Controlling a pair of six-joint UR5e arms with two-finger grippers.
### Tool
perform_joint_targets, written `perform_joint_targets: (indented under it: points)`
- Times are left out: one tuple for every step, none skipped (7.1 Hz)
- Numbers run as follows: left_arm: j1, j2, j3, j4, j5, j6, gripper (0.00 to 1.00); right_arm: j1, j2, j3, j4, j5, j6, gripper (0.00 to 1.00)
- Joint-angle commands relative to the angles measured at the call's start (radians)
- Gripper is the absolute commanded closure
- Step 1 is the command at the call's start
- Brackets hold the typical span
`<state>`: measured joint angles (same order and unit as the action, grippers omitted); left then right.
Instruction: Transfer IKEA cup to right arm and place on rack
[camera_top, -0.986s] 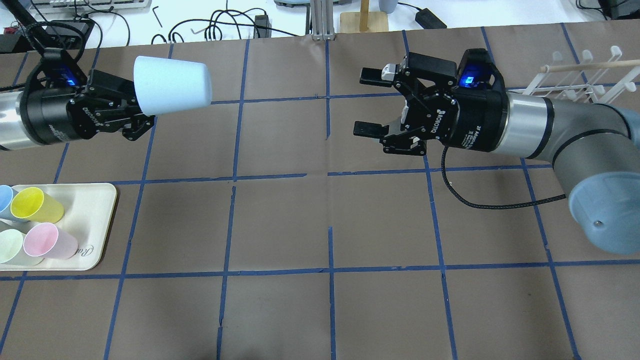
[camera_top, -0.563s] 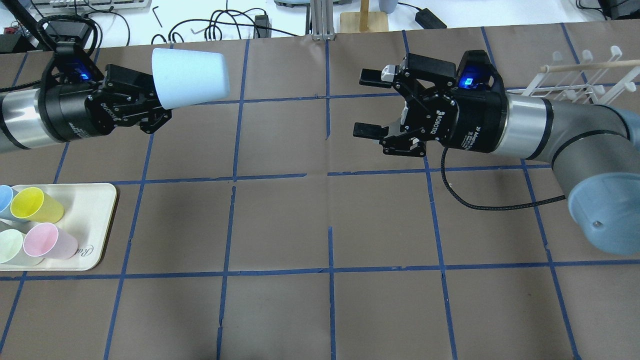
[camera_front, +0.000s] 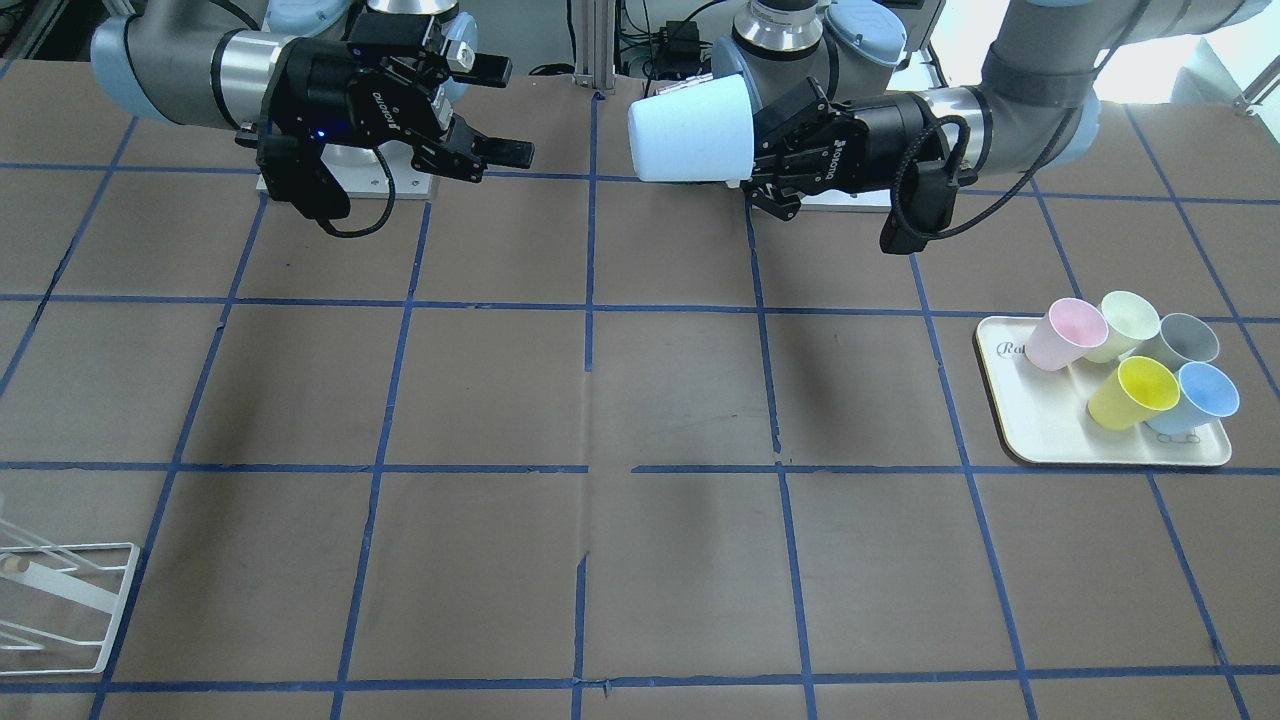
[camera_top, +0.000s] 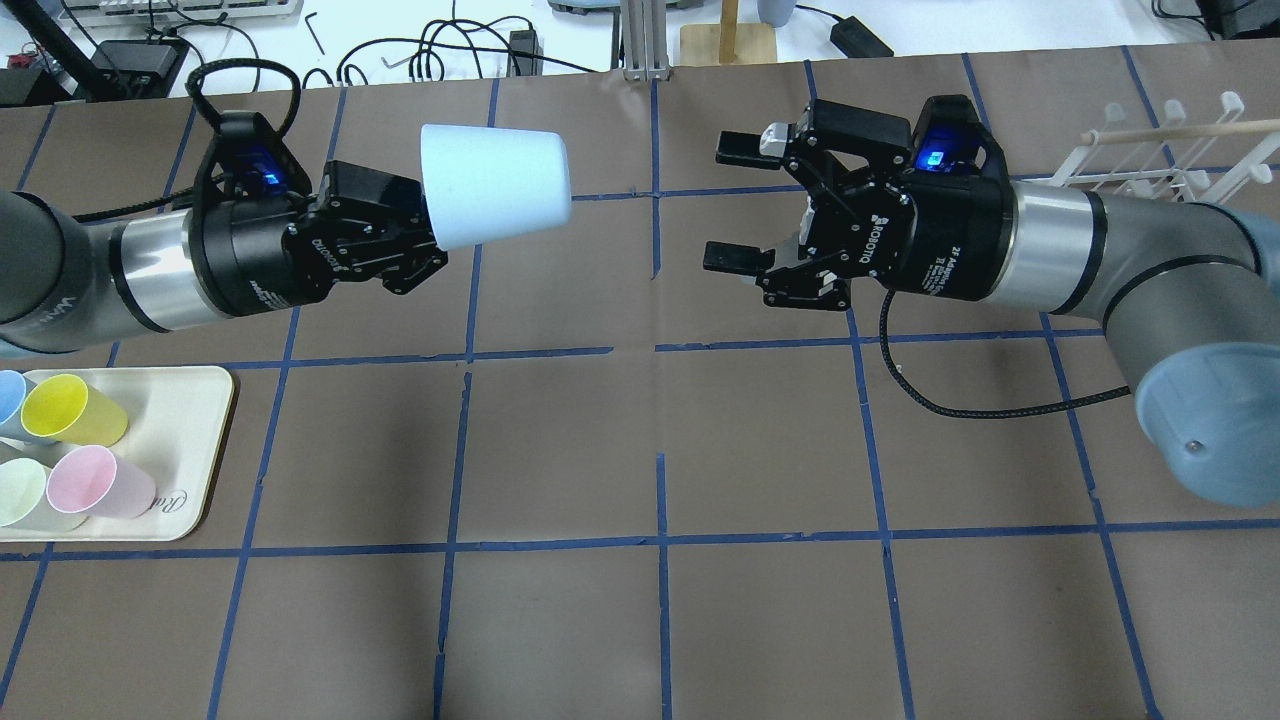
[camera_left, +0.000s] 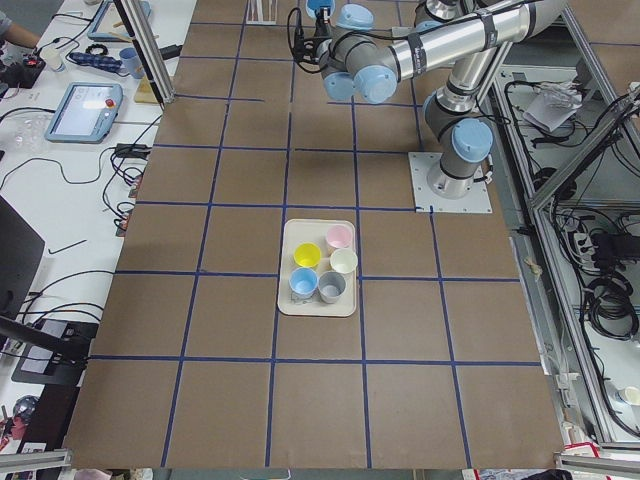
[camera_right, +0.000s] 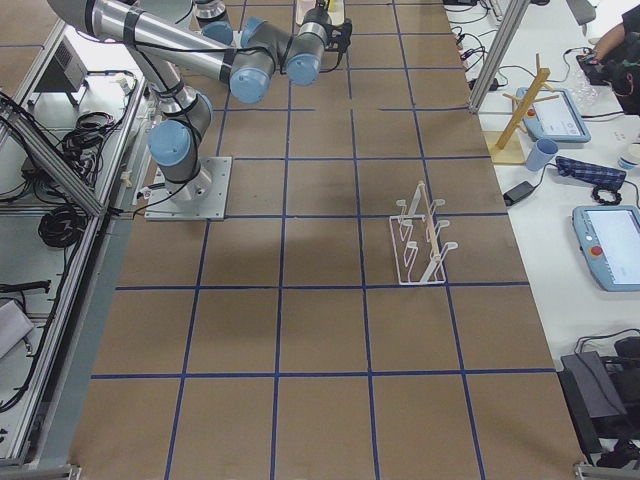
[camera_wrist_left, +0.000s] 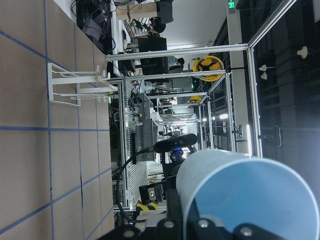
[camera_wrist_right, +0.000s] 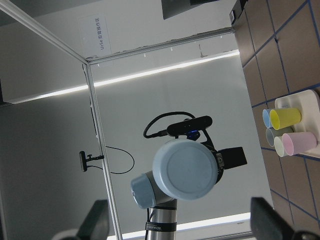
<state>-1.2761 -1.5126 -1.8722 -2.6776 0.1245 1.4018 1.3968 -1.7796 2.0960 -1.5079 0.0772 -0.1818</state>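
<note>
The IKEA cup (camera_top: 495, 185), a pale blue tumbler, lies horizontal in the air. My left gripper (camera_top: 428, 222) is shut on its rim, and its base points at my right gripper (camera_top: 728, 203). The right gripper is open and empty, its jaws wide apart, about one grid square to the cup's right. The front view shows the cup (camera_front: 690, 130), the left gripper (camera_front: 755, 165) and the right gripper (camera_front: 503, 110). The right wrist view looks at the cup's round base (camera_wrist_right: 185, 170). The left wrist view shows the cup's inside (camera_wrist_left: 240, 195). The white wire rack (camera_top: 1150, 160) stands at the far right behind the right arm.
A cream tray (camera_top: 190, 440) at the left front holds a yellow cup (camera_top: 70, 410), a pink cup (camera_top: 95, 480), a second blue cup (camera_front: 1205, 390) and others. The right gripper's black cable (camera_top: 960, 400) hangs over the table. Cables and a wooden stand lie beyond the far edge.
My left arm has moved to the right with the cup, closing much of the gap to the right gripper. The right gripper has stayed open and almost still.
</note>
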Motion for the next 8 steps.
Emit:
perform_joint_targets:
  points:
    - [-0.043, 0.014, -0.019, 0.001, -0.002, 0.009, 1.00, 0.005, 0.003, 0.001, -0.005, 0.033, 0.010, 0.00]
    - [-0.060, 0.017, -0.021, 0.001, -0.005, 0.008, 1.00, 0.005, 0.029, 0.004, -0.038, 0.026, 0.009, 0.00]
    - [-0.066, 0.022, -0.021, 0.001, -0.011, 0.006, 1.00, 0.011, 0.054, 0.004, -0.070, 0.020, 0.012, 0.00]
    - [-0.069, 0.022, -0.021, 0.001, -0.014, 0.005, 1.00, 0.025, 0.055, 0.004, -0.071, 0.019, 0.013, 0.00]
    - [-0.084, 0.020, -0.021, 0.005, -0.019, 0.006, 1.00, 0.036, 0.054, 0.006, -0.071, 0.018, 0.013, 0.00]
    - [-0.113, 0.020, -0.021, 0.008, -0.057, 0.006, 1.00, 0.056, 0.054, 0.006, -0.071, 0.018, 0.013, 0.00]
    - [-0.133, 0.022, -0.015, 0.016, -0.071, 0.006, 1.00, 0.068, 0.054, 0.004, -0.071, -0.012, 0.019, 0.00]
    - [-0.134, 0.022, -0.015, 0.018, -0.071, 0.009, 1.00, 0.073, 0.049, 0.001, -0.071, -0.043, 0.036, 0.00]
